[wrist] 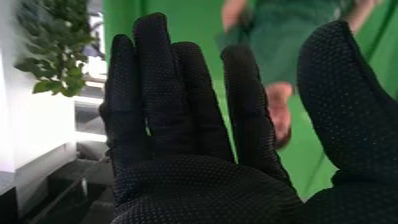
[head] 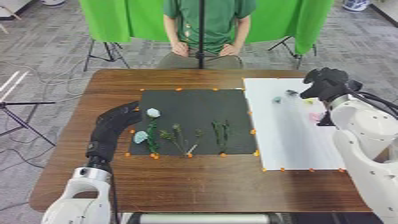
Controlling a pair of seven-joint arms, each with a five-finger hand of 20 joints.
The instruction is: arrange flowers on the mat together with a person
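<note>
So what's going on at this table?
It looks like flower arranging by a robot. Pale flowers and green stems lie on the dark mat, with its left hand at the edge. Its right hand, fingers straight, seems empty over the white sheet.

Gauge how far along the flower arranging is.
Looks partly done: two pale, rounded flower heads and several thin green stems on the flat black mat. In hand: nothing visible in the black-gloved right hand, fingers straight. Probably left: small pink and teal pieces on the white sheet.
</note>
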